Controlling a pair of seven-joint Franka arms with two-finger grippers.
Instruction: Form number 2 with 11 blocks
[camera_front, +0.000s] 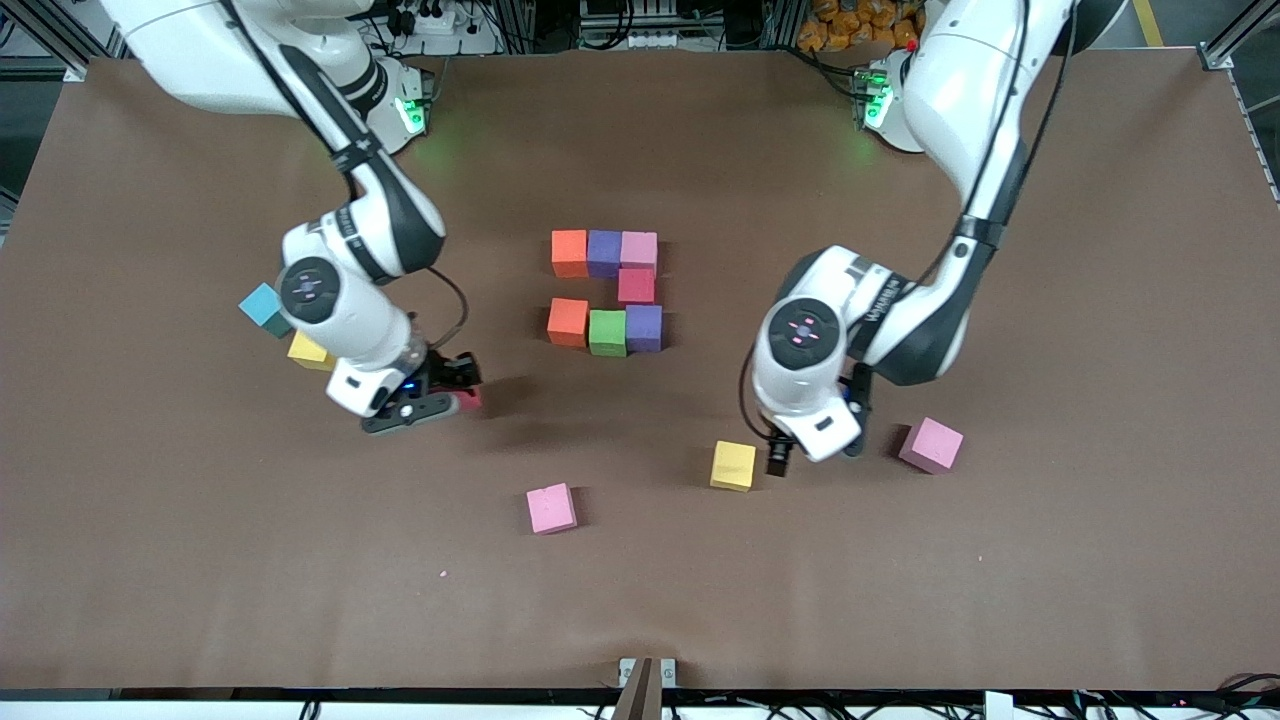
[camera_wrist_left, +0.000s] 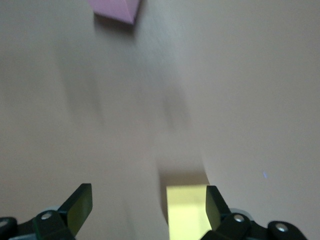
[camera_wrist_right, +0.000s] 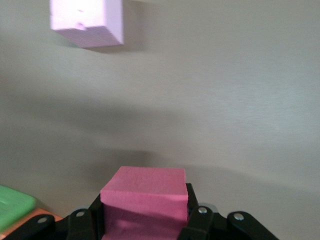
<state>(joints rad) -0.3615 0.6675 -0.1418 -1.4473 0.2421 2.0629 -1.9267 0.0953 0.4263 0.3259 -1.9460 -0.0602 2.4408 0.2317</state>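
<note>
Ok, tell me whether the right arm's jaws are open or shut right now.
Shut on a block. The right gripper has its jaws pressed against both sides of a deep pink block; the front view shows it up over the table, near the unfinished digit.

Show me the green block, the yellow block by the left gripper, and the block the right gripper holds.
green block (camera_front: 607, 332), front view, top face.
yellow block (camera_front: 733, 465), front view, top face.
held block (camera_wrist_right: 145, 192), right wrist view, top face between the fingers.

A brown table (camera_front: 1050, 300) carried seven clustered blocks (camera_front: 606, 290), loose pink cubes (camera_front: 551, 508), and a yellow cube (camera_front: 733, 465) just beside the left gripper's fingers (camera_front: 779, 455).
</note>
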